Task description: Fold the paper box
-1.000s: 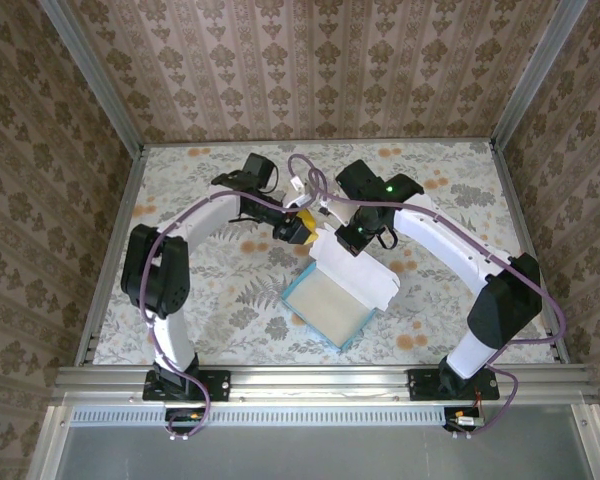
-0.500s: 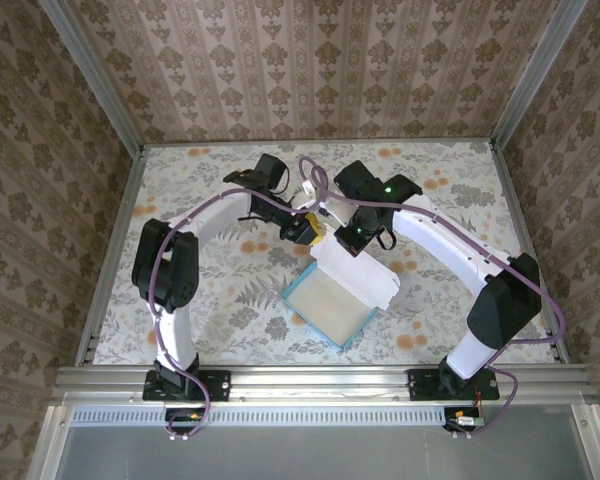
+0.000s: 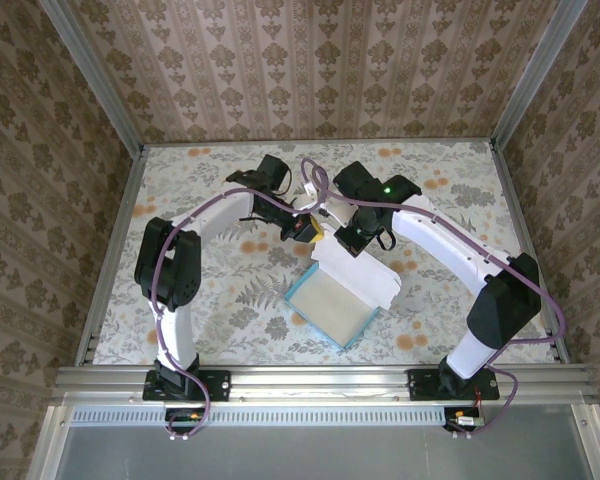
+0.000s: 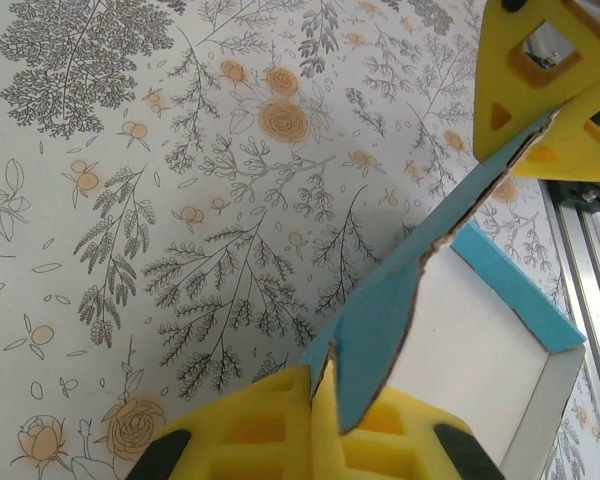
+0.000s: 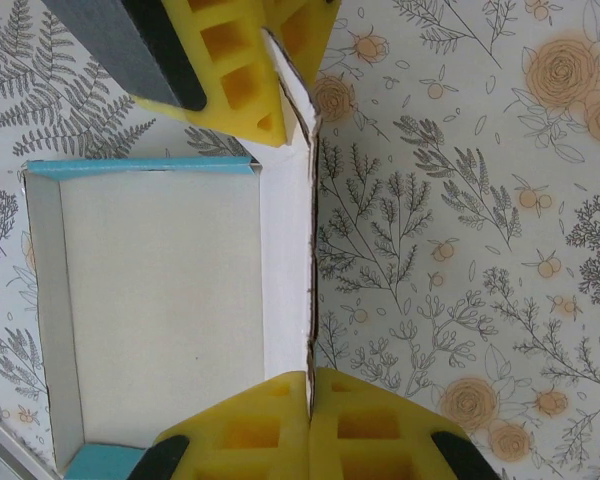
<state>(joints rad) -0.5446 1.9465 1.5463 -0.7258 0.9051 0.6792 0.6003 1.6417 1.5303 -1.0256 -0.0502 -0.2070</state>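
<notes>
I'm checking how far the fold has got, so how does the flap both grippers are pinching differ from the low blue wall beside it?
The flap stands much taller than the low wall. The left gripper and right gripper pinch the flap at its left end and nearer its middle, respectively; nothing touches the wall. The flap's top edge is notched, the wall's rim straight. Both are turquoise card of the same paper box.

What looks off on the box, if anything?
The raised flap of the paper box has a ragged, kinked edge with brown card showing, between the left end effector and the right end effector, both pinching it.
</notes>
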